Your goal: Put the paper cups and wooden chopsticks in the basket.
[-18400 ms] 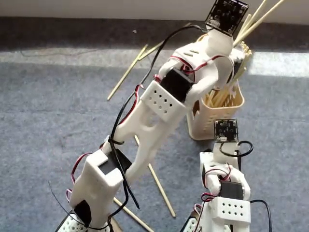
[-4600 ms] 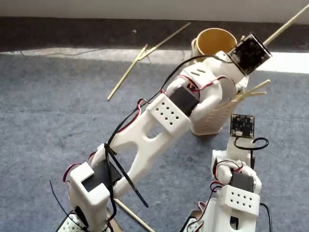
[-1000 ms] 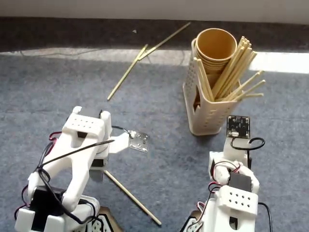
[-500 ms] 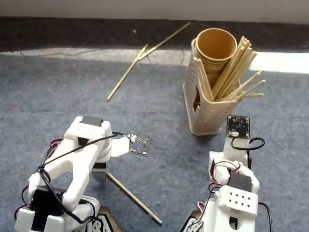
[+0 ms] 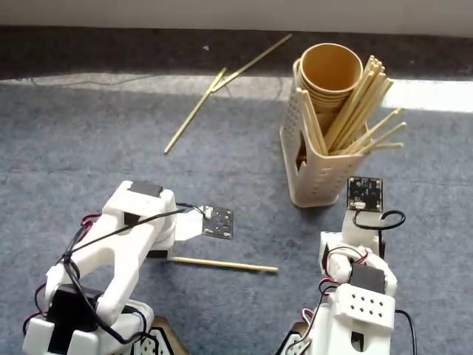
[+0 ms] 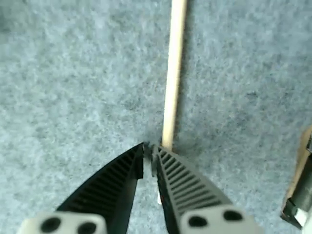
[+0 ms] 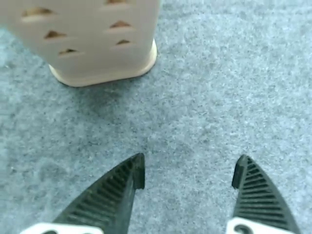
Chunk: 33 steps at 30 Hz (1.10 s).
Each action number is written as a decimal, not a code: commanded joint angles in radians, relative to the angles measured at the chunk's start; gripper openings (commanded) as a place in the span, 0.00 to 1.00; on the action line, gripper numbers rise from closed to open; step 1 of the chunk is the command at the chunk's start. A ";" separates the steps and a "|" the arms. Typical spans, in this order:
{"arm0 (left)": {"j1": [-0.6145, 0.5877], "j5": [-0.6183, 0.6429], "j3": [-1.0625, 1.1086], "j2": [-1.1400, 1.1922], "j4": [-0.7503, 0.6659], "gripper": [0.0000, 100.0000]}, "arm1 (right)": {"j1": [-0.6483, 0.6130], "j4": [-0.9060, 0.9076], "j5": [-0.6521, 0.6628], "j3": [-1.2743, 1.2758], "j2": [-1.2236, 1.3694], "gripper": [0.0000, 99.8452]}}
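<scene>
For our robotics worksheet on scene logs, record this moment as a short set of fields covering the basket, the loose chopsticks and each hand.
basket: upright on the carpet, holding stacked paper cups and bundled chopsticks
near chopstick: flat on the carpet before the left arm
far chopsticks: flat near the carpet's far edge
left hand: shut over the near chopstick's end
right hand: open over carpet beside the basket's base
task: unfinished

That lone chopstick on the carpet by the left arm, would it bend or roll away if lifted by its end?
Probably stiff: the chopstick lies dead straight. Likely light, being thin wood. If held at one end, where the left end effector is shut over it, it may droop or swing; the carpet should curb rolling.
</scene>
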 commanded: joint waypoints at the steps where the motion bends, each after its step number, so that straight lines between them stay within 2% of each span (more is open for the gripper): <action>1: 0.013 0.031 0.047 -0.004 -0.081 0.12 | -0.007 -0.013 -0.003 -0.002 -0.013 0.29; 5: 0.012 0.032 0.061 -0.010 -0.091 0.12 | -0.007 -0.013 -0.003 -0.002 -0.013 0.29; 8: -0.008 0.038 -0.013 -0.016 -0.075 0.12 | -0.007 -0.013 -0.003 -0.002 -0.013 0.29; 14: 0.010 0.081 -0.209 -0.012 0.150 0.12 | -0.007 -0.013 -0.003 -0.002 -0.013 0.29; 18: 0.065 0.083 -0.214 -0.008 0.210 0.12 | -0.007 -0.013 -0.003 -0.002 -0.013 0.29; 23: 0.124 0.115 -0.119 -0.007 0.193 0.12 | -0.007 -0.013 -0.003 -0.002 -0.013 0.29; 28: 0.136 0.121 -0.010 -0.007 0.037 0.12 | -0.007 -0.013 -0.003 -0.002 -0.013 0.29; 33: 0.136 0.121 0.025 -0.005 -0.040 0.12 | -0.007 -0.013 -0.003 -0.002 -0.013 0.29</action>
